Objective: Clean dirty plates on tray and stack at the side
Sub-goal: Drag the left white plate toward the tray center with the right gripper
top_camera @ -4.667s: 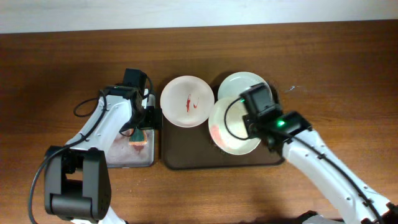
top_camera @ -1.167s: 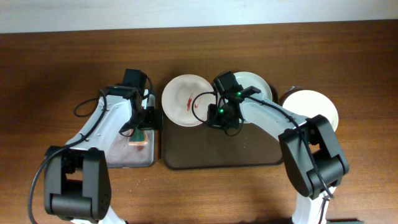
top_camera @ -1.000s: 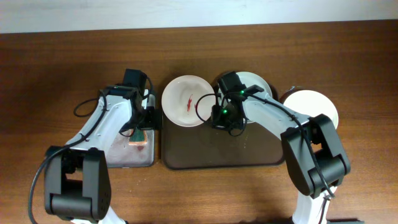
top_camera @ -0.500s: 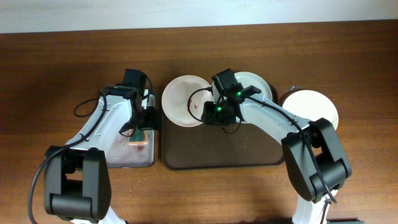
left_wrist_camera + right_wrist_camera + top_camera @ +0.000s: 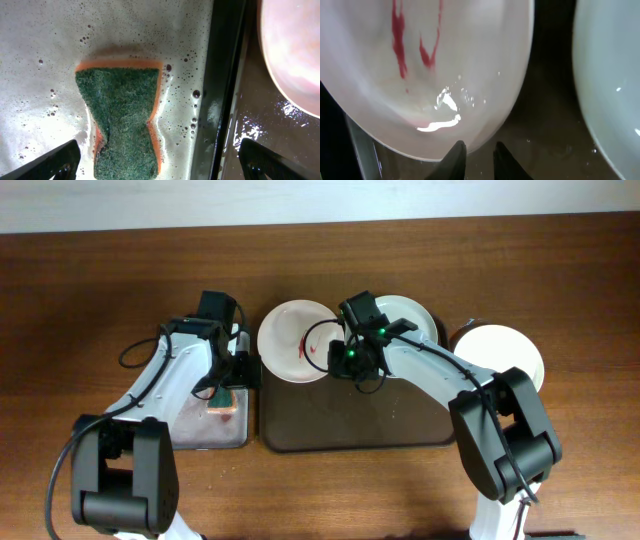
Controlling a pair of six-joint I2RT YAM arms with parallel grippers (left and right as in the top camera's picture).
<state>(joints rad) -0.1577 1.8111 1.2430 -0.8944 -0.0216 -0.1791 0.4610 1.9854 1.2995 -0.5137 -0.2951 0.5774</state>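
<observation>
A few seconds earlier the right arm held a plate over the right of the tray (image 5: 350,425). That plate (image 5: 505,355) now lay white and unsmeared on the worktop (image 5: 100,280) at the right of the frame, off the tray, so one of three looked done and the stack had its base.

The right fingers (image 5: 345,358) had come across to the smeared plate (image 5: 290,340) at the tray's upper left. They stood narrow astride its right rim and were not yet closed on it. In the last half second that plate slid slightly left, though the grip had not yet taken.

The green plate (image 5: 410,315) sat at the tray's upper right, unmoved. The left fingers (image 5: 224,386) had not shifted, spread wide above the sponge (image 5: 122,120) in the grey tray (image 5: 40,40). Lifting and wiping the smeared plate seemed to be the next step.
</observation>
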